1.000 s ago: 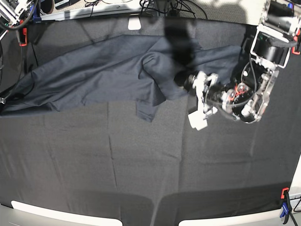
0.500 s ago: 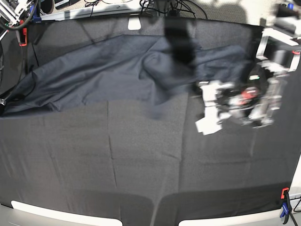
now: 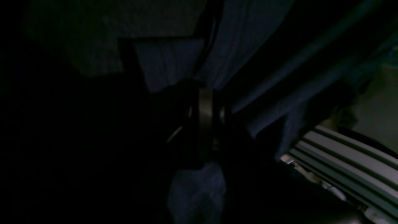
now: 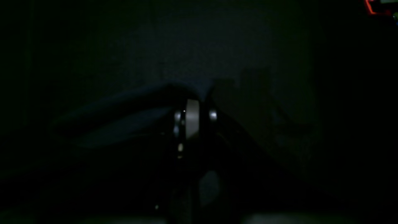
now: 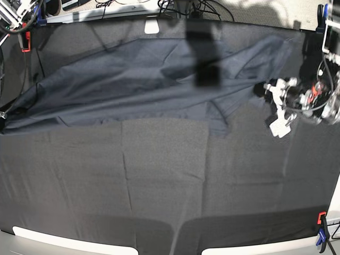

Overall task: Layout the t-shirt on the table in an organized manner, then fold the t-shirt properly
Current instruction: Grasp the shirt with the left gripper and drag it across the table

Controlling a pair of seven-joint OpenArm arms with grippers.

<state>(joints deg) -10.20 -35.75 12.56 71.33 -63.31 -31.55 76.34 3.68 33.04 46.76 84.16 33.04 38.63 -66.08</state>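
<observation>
Layout step in hand, judged: t-shirt [image 5: 138, 85] stretched across far half of table [image 5: 159, 186], lengthwise side to side, rumpled at centre. Left gripper [image 5: 260, 89] clamped on a fold of shirt at its end; right gripper [image 4: 194, 116] jaws closed, apparently pinching the opposite end. Next likely needs spreading flat before folding. Black creased cover; red clamp [image 5: 321, 217] at near corner, cables behind far edge

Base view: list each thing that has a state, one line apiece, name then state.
t-shirt: stretched wide across the far half of the table, wrinkled, not folded.
left claw: shut on the t-shirt's edge.
right claw: shut; outside the base view, too dark to tell what it holds.
table: near half bare black cloth, creased.
</observation>
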